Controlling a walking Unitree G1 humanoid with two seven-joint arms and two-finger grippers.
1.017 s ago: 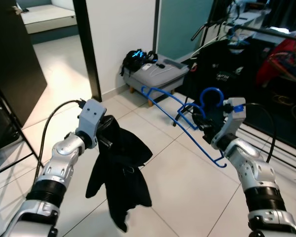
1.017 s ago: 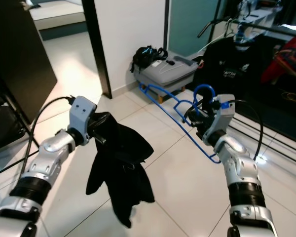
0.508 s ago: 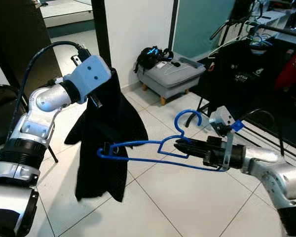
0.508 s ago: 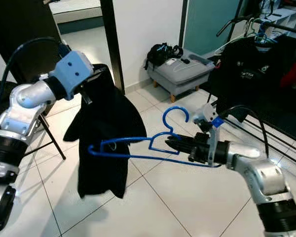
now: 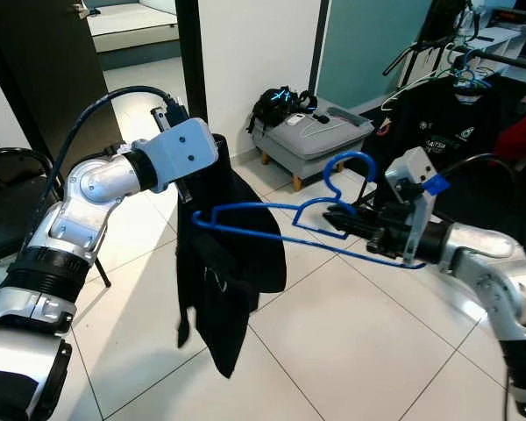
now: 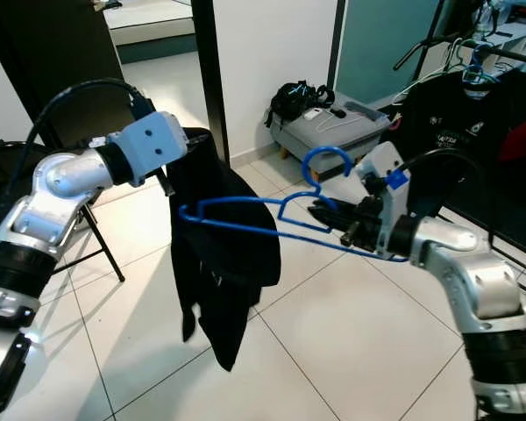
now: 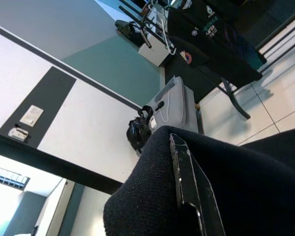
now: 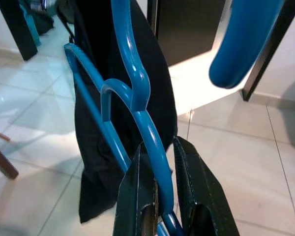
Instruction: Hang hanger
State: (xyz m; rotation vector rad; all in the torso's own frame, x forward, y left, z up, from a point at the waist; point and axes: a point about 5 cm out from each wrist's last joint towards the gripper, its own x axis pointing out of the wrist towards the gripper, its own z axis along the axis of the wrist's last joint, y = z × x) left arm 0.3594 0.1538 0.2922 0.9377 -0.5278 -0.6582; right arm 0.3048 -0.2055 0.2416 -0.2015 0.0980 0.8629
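Note:
My right gripper [image 5: 344, 220] is shut on a blue plastic hanger [image 5: 280, 224] near its neck, holding it roughly level with the hook [image 5: 349, 164] up. The hanger's far tip reaches the black garment [image 5: 228, 272]. That garment hangs limp from my left gripper [image 5: 212, 149], which is shut on its top edge at chest height. In the right wrist view the fingers [image 8: 191, 182] clamp the hanger [image 8: 137, 105] with the black garment [image 8: 113, 93] just beyond. The left wrist view shows a finger [image 7: 189, 189] pressed into black cloth [image 7: 246, 187].
A clothes rack [image 5: 473, 61] with a dark shirt [image 5: 434, 123] and hangers stands at the back right. A grey case [image 5: 311, 132] and a black bag [image 5: 276, 98] sit by the white wall. A black chair [image 5: 9, 210] is on the left. White tiled floor lies below.
The right gripper has raised the hanger and brought its tip up to the top of the garment. The left arm has shifted the garment higher. The camera also shifted.

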